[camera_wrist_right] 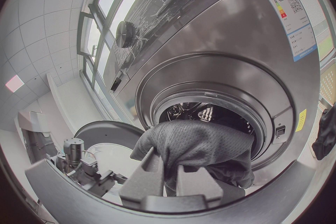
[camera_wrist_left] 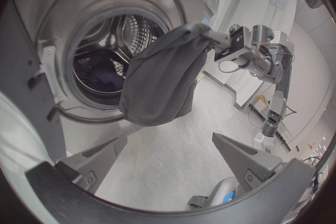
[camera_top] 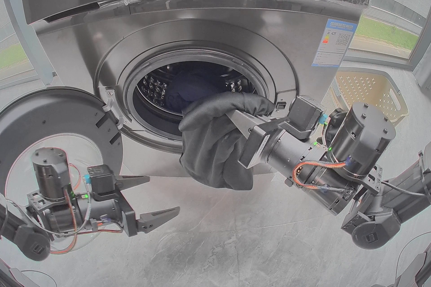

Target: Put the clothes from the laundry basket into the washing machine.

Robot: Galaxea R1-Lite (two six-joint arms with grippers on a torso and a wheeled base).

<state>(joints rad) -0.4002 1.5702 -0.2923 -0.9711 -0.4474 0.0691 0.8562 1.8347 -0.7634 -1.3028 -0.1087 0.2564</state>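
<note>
You had a pale grey marbled floor (camera_top: 224, 238) under you and plain white walls (camera_wrist_right: 38, 18) around you. Tall windows (camera_wrist_right: 115, 0) let in daylight, and through the glass you could see a strip of green grass (camera_top: 386, 32).

Lost behind the cloth
The dark garment (camera_top: 215, 144) wrapped the right gripper (camera_wrist_right: 170, 165), burying its tips in the head view. Just beyond the jaws it covered the lower part of the drum (camera_top: 155, 88); clothes (camera_top: 188, 86) inside were too dim to tell apart. The laundry basket (camera_top: 372, 90), behind the jaws, was partly blocked by the right arm (camera_top: 314, 158).
</note>
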